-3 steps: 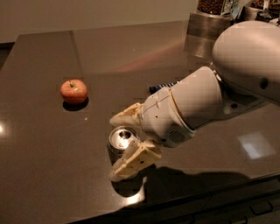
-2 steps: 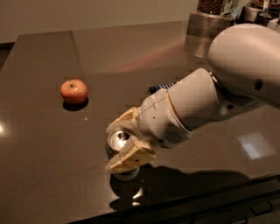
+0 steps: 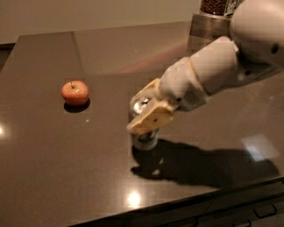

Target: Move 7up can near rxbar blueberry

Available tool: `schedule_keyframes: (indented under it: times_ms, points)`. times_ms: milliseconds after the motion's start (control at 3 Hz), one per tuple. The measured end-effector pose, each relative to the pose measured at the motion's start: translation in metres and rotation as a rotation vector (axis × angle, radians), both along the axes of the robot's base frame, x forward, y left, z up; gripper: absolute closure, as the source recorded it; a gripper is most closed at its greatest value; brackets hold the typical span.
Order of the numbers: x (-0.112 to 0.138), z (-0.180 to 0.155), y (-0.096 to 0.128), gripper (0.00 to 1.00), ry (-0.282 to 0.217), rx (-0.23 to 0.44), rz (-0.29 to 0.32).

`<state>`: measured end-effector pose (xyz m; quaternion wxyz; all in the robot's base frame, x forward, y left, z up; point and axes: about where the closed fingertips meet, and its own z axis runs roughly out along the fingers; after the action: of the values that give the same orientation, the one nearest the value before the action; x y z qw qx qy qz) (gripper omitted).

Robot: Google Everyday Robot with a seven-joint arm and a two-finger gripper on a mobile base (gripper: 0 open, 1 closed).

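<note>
The 7up can [image 3: 145, 138], with its silver top [image 3: 141, 105], stands upright near the middle of the dark table [image 3: 53, 168]. My gripper [image 3: 136, 117] reaches in from the right and is shut on the can, one tan finger [image 3: 151, 120] in front of it and the other behind. I cannot tell if the can's base touches the table. The rxbar blueberry is not in sight; my arm [image 3: 208, 71] covers the table behind the can.
A red apple [image 3: 75, 92] sits on the table to the left of the can. A metal container [image 3: 208, 24] with a jar of dark contents [image 3: 217, 5] stands at the back right. The table's front edge [image 3: 186, 199] runs well below the can.
The gripper has closed on the can and carried it to the right and farther from the front edge. The apple has not moved.
</note>
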<state>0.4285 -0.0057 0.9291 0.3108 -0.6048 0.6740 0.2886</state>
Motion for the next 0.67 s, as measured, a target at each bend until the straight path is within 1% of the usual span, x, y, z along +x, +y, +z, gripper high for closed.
schedule_keyframes:
  times_ms: [333,667]
  points:
    - [0.045,0.016,-0.028,1.00,0.001,0.017,-0.105]
    - [0.089,0.022,-0.056,1.00,-0.012,0.029,-0.224]
